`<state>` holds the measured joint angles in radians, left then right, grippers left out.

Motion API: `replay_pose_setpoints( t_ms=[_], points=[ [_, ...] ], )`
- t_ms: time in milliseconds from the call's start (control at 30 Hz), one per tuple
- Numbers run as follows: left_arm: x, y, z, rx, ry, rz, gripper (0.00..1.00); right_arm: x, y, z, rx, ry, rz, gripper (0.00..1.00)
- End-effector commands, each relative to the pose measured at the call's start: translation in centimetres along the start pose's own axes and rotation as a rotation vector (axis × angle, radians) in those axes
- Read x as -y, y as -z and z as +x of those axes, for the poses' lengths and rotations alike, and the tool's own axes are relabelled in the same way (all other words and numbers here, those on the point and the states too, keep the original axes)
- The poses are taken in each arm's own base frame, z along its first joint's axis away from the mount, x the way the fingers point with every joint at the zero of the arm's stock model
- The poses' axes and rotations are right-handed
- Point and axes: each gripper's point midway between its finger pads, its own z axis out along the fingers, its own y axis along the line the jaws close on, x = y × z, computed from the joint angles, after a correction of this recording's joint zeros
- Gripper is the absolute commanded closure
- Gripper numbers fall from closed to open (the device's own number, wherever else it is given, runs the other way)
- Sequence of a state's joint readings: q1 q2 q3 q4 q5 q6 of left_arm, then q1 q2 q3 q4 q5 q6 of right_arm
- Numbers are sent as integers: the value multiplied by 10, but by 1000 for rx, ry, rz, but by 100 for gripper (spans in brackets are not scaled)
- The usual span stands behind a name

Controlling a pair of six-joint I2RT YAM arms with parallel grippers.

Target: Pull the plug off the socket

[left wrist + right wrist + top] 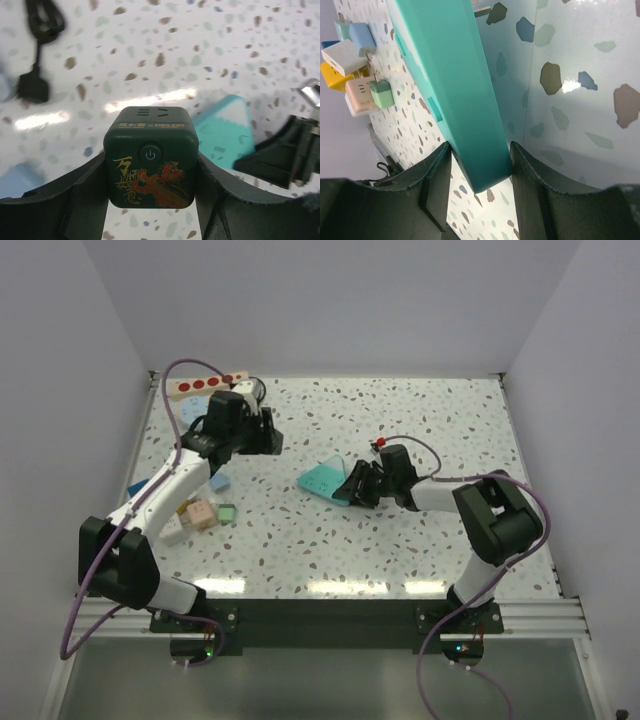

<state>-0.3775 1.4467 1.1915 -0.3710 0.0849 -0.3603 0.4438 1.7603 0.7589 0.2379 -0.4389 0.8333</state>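
Two things I saw: my left gripper [150, 170] pinched the green cube [150, 150]; my right gripper [481, 150] straddled the teal block [450, 85], clamped or not I couldn't tell.

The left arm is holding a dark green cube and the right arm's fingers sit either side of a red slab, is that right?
Not quite: the slab is teal, not red, as the right wrist view shows. The left gripper does hold the dark green cube.
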Motion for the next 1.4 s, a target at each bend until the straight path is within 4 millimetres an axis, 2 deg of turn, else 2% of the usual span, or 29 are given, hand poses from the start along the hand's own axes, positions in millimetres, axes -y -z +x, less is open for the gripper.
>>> replay_pose_setpoints(
  t_ms=[0, 100, 133, 233, 267, 300, 467, 633, 667, 700, 733, 800, 833, 867, 900, 1000, 1033, 1067, 1100, 1167, 1200, 1233, 1267, 1300, 1333, 1367],
  points=[
    [-87, 25, 14, -10, 137, -268, 100, 116, 28, 46, -104, -38, 487, 100],
    [-118, 32, 32, -43, 210, -328, 100, 95, 29, 37, -99, -8, 426, 100],
    [-122, 35, 34, -45, 214, -341, 100, 89, 28, 35, -105, -3, 401, 100],
    [-146, 39, 59, -98, 244, -438, 100, 64, 27, 22, -102, 32, 333, 100],
    [-151, 39, 64, -106, 254, -455, 100, 64, 28, 24, -113, 31, 332, 100],
    [-159, 41, 70, -116, 272, -480, 100, 55, 28, 18, -109, 39, 312, 100],
    [-181, 46, 102, -179, 323, -559, 100, 27, 29, 2, -98, 77, 242, 100],
    [-198, 56, 118, -204, 360, -635, 100, -1, 30, -1, -131, 117, 131, 100],
    [-197, 56, 120, -211, 365, -633, 95, -7, 30, -4, -130, 129, 109, 100],
    [-203, 60, 120, -208, 387, -644, 84, -15, 30, -2, -149, 136, 72, 100],
    [-200, 60, 117, -199, 388, -631, 56, -19, 30, -2, -160, 140, 55, 100],
    [-193, 59, 113, -187, 401, -590, 33, -28, 28, -5, -178, 148, 29, 100],
    [-188, 60, 107, -164, 401, -566, 14, -32, 28, -5, -183, 147, 12, 100],
    [-182, 59, 103, -153, 406, -527, 4, -35, 28, -7, -180, 142, 3, 100],
    [-178, 59, 98, -135, 405, -506, 0, -37, 27, -8, -178, 141, -4, 100],
    [-167, 63, 80, -94, 391, -449, 0, -50, 25, -9, -188, 116, -66, 100],
    [-164, 67, 68, -62, 382, -440, 0, -55, 25, -8, -192, 112, -94, 100],
    [-157, 68, 62, -53, 371, -397, 0, -63, 27, -2, -224, 82, -150, 100],
    [-151, 69, 53, -32, 360, -367, 0, -74, 25, -7, -204, 96, -208, 100],
    [-122, 69, 33, 14, 314, -194, 0, -90, 31, 0, -249, 56, -307, 100],
    [-108, 67, 19, 57, 289, -108, 0, -103, 32, -6, -227, 83, -376, 100],
    [-94, 63, 15, 53, 261, -9, 0, -110, 34, -5, -237, 78, -421, 100],
    [-62, 62, 13, 27, 247, 179, 0, -115, 38, -2, -255, 21, -452, 100],
    [-49, 60, 11, 19, 229, 256, 0, -130, 45, -7, -238, 67, -541, 100],
    [-42, 53, 15, -12, 219, 324, 0, -133, 46, -6, -245, 59, -561, 100],
    [-27, 55, 14, -24, 204, 424, 0, -136, 49, -6, -255, 38, -575, 100]
  ],
)
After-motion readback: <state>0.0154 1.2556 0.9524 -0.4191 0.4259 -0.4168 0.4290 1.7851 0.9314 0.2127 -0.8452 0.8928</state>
